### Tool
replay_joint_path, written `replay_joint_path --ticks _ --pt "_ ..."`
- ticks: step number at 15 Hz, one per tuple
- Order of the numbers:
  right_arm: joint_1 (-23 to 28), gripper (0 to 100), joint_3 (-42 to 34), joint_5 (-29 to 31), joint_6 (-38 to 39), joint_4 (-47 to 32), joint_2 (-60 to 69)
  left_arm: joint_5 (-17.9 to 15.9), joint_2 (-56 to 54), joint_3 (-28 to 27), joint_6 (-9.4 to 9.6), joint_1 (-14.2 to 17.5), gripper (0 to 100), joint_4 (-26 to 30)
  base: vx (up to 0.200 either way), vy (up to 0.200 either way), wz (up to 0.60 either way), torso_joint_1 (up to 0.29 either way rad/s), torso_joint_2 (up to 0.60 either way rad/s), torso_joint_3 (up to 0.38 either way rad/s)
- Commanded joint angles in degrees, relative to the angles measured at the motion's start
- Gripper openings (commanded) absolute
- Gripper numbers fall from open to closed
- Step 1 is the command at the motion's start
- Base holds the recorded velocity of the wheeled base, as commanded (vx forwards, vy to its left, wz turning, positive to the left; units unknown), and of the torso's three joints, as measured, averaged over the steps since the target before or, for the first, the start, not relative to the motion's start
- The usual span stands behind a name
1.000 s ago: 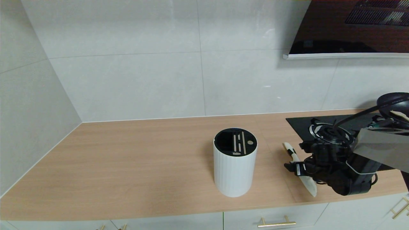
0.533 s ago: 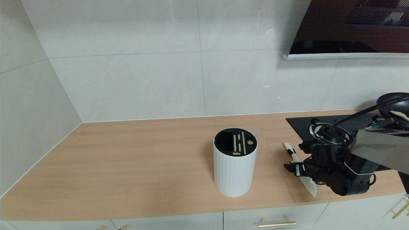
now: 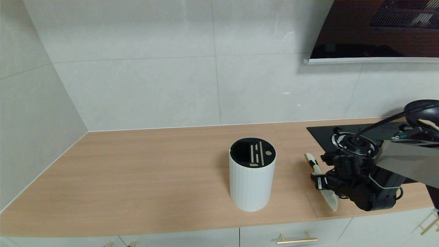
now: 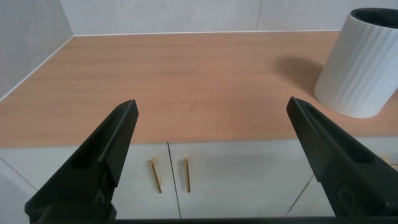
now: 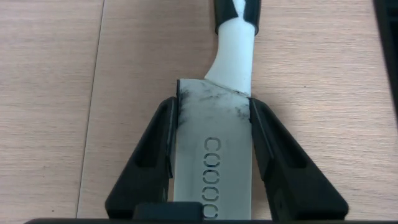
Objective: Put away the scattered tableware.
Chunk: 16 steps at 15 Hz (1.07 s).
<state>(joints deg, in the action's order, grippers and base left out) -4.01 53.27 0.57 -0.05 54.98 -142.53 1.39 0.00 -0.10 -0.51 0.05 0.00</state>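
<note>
At the counter's front edge: white cabinet doors with brass handles (image 4: 155,175) below a wood countertop (image 3: 137,178).

Left gripper (image 4: 211,109) hangs out in front of the cabinets. Its jaws are spread wide, with nothing between them.

Nearer the front on the right side of the counter: right gripper (image 5: 213,106), low over the wood. Its jaws are closed in on a white knife (image 5: 214,143), one finger pressed to each long side of the blade, gripping just short of the handle. The handle is white with a black band.
- Head view: the knife (image 3: 328,197) runs front to back, blade tip toward the counter edge and handle toward the wall.
- Cannot tell whether the blade rests on the wood or sits just clear of it.

Mid-counter, left of the knife and apart from it: white ribbed holder (image 3: 252,181), upright, with a black slotted top.

Behind the right gripper: black cooktop (image 3: 322,132) set into the counter, with a round burner (image 3: 353,144).

Farthest back: grey tiled wall (image 3: 137,85), with a dark range hood (image 3: 370,31) mounted above the cooktop.
</note>
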Motion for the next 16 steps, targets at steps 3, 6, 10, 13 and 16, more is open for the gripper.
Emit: replay_joint_path --ticks 3,6,10,13,16 --pt "0.2 0 -1.0 0.3 0.0 3.0 0.3 0.0 0.0 0.0 -0.02 0.0 100 0.0 0.0 0.0 0.0 0.0 0.0 0.0" --pt "0.2 0 -5.1 0.5 0.0 7.4 6.7 0.0 0.0 0.0 0.07 0.0 100 0.0 0.0 0.0 0.0 0.0 0.0 0.0" --pt "-1.4 0 -8.7 0.6 0.3 0.9 24.1 -0.1 0.0 0.1 0.16 0.0 100 0.0 0.0 0.0 0.0 0.0 0.0 0.0" --pt "-8.2 0 -9.9 3.2 4.1 -8.9 41.5 -0.6 0.0 -1.2 1.13 0.0 100 -0.3 0.0 0.0 0.0 0.0 0.0 0.0" --pt "-15.1 0 -7.0 4.8 4.0 -20.8 53.6 -11.5 6.1 -18.2 1.13 -0.6 100 6.0 0.0 0.0 0.0 0.0 0.0 0.0"
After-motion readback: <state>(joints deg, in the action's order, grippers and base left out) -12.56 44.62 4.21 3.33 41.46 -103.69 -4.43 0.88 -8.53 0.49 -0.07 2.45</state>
